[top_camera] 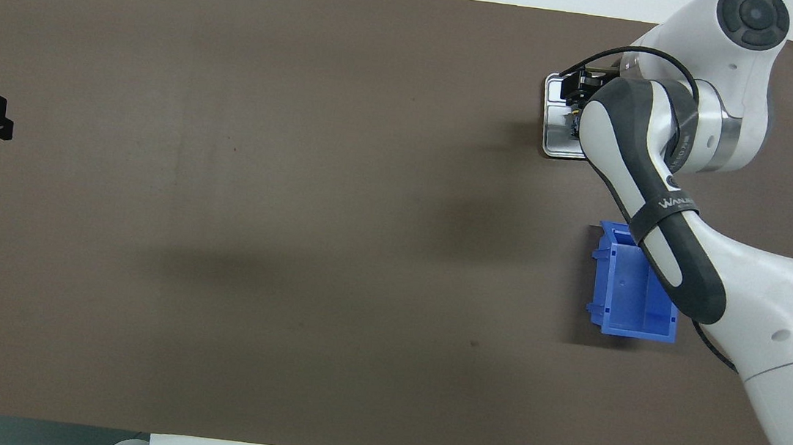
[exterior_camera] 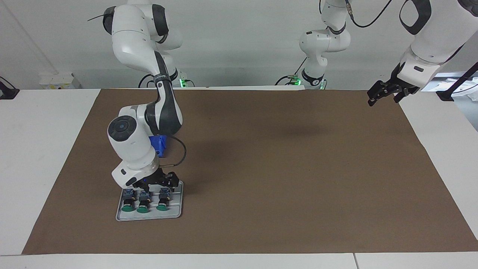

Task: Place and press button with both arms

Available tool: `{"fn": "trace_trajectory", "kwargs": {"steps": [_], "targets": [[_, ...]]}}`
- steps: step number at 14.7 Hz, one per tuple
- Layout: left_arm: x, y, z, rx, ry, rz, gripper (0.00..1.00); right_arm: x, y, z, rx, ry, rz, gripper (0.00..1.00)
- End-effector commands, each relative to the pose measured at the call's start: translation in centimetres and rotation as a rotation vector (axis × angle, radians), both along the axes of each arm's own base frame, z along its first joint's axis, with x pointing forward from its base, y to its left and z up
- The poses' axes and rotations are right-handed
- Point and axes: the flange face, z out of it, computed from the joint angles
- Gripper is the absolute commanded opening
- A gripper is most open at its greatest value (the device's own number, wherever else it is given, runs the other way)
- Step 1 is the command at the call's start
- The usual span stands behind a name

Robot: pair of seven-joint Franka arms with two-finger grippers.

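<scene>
While the left gripper point(exterior_camera: 386, 93) waits spread over the mat's edge, your right gripper point(exterior_camera: 161, 182) hangs low over the tray point(exterior_camera: 178, 209).

Your three buttons lie in a row there, caps pointing away from the robots; the end button point(exterior_camera: 163, 200) toward the table's middle sits directly under the spread fingers, though contact is probably not yet made. A blue bin point(top_camera: 629, 291) sits nearer the robots.
</scene>
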Motion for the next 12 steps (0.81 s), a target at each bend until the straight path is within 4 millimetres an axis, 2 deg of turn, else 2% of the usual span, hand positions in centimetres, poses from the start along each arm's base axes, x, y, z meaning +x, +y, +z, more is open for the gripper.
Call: {"fn": "trace_trajectory", "kwargs": {"steps": [1, 7, 10, 12], "targets": [[-0.7, 0.0, 0.5, 0.003, 0.002, -0.001, 1.0, 0.7, 0.1, -1.7, 0.006, 0.007, -0.013, 0.93], [-0.7, 0.0, 0.5, 0.003, -0.001, -0.001, 1.0, 0.8, -0.3, -3.7, 0.002, 0.002, 0.012, 0.91], [-0.7, 0.0, 0.5, 0.002, -0.006, -0.005, 1.0, 0.4, -1.0, -5.0, -0.004, 0.005, 0.049, 0.86], [-0.7, 0.0, 0.5, 0.002, -0.004, -0.005, 1.0, 0.4, -0.9, -5.2, -0.003, 0.007, 0.053, 0.85]]}}
